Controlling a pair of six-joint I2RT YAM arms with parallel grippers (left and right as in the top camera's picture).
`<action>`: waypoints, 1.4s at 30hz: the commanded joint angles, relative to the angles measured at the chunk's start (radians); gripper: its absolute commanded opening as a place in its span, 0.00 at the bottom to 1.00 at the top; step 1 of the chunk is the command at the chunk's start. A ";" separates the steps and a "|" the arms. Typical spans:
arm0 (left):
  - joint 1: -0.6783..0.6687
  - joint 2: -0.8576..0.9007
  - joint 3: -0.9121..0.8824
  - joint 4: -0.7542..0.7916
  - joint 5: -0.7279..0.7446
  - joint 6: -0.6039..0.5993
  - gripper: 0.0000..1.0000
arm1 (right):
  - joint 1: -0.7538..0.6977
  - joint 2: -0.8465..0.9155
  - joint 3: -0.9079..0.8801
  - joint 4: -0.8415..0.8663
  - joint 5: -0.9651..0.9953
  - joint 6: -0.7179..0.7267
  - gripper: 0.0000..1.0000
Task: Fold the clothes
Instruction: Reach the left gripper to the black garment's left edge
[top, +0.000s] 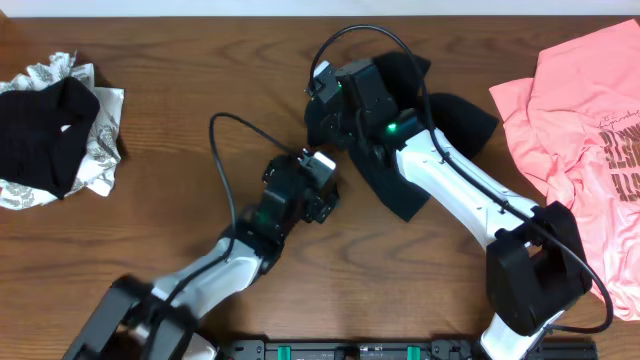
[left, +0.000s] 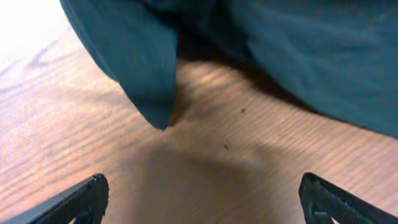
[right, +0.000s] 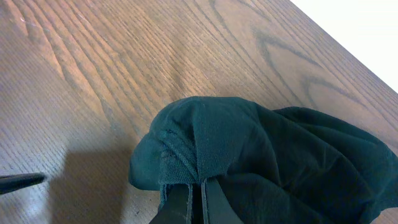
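The right gripper (right: 197, 203) pinches a bunched fold of the dark green garment (top: 455, 118) at mid-table (top: 200, 90), limp, light cloth probably best taken by its corners, while the left gripper (left: 204, 198) hovers spread and empty near 1 hanging corner.

Bare bench (top: 200, 70) is lying open between the black-and-patterned pile (top: 55, 135) at far left and the arms. I'm seeing the right arm (top: 470, 197) crossing over the dark green garment (top: 455, 115), blocking approach from the right. The pink shirt (top: 580, 130) is crowding the right edge. My left hand (left: 199, 202), fingers spread, is facing clear wood, with the garment's hanging corner sitting just ahead.
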 joint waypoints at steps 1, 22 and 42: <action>0.026 0.087 0.013 0.078 -0.042 -0.063 0.98 | 0.004 -0.001 0.016 0.003 -0.005 0.019 0.01; 0.126 0.274 0.013 0.387 0.019 -0.168 0.92 | 0.004 -0.001 0.016 0.008 -0.005 0.019 0.01; 0.127 0.388 0.150 0.409 0.035 -0.169 0.91 | 0.004 -0.001 0.016 0.010 -0.005 0.019 0.01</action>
